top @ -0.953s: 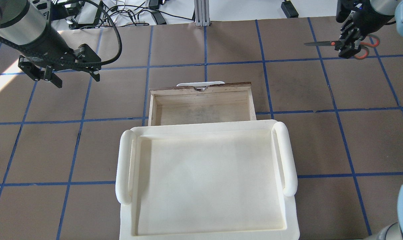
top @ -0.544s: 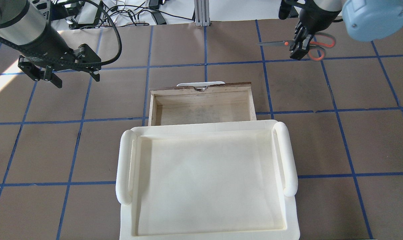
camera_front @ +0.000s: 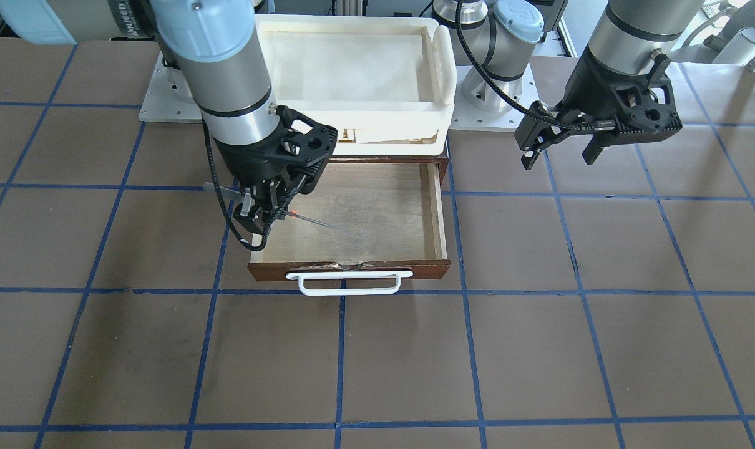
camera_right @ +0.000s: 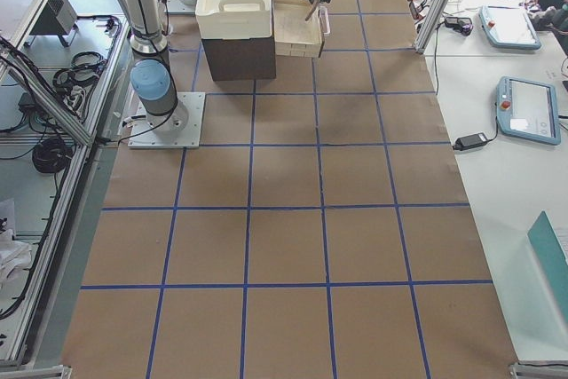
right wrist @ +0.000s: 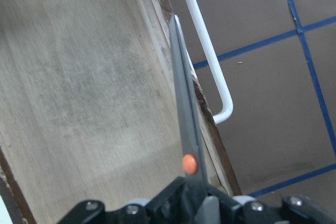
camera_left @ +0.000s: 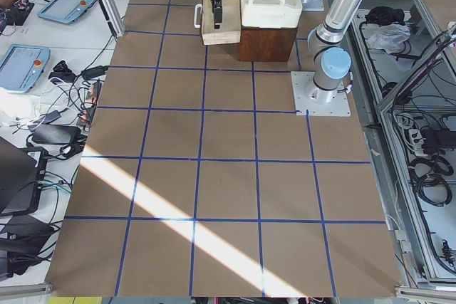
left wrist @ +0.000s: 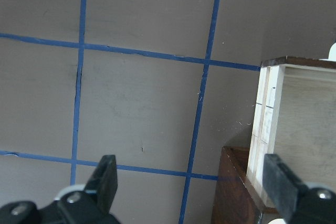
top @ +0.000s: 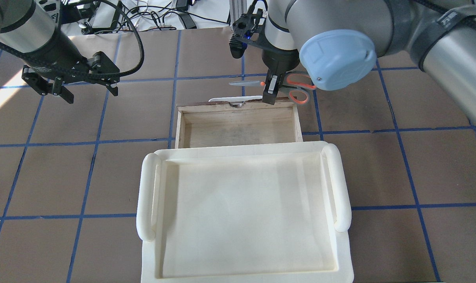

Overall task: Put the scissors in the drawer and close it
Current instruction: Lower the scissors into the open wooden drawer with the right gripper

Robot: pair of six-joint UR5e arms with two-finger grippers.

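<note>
1. The right gripper is clamped on the scissors near their pivot. The fingers cover the grip point itself, so the overhead view shows only the blades on one side of the gripper and the orange-lined loops on the other.
2. The blue cap of the wrist cuts off part of the loops.
3. In the front view the scissors show as a thin blade, an orange dot and a grey handle seen edge-on. The loops stick out to the left of the right gripper.
4. The drawer is pulled out and lies below this gripper. Its back part is hidden under the white tray.
5. In the right wrist view the blade runs along the drawer's front wall, near the white handle. I cannot tell how high above the wood it is.
6. The left gripper has its fingers spread and holds nothing.
7. Half a second ago the right gripper carried the scissors farther to its own side, well apart from the drawer. Now it is at the drawer's front edge. The left gripper and the drawer have not moved.
</note>
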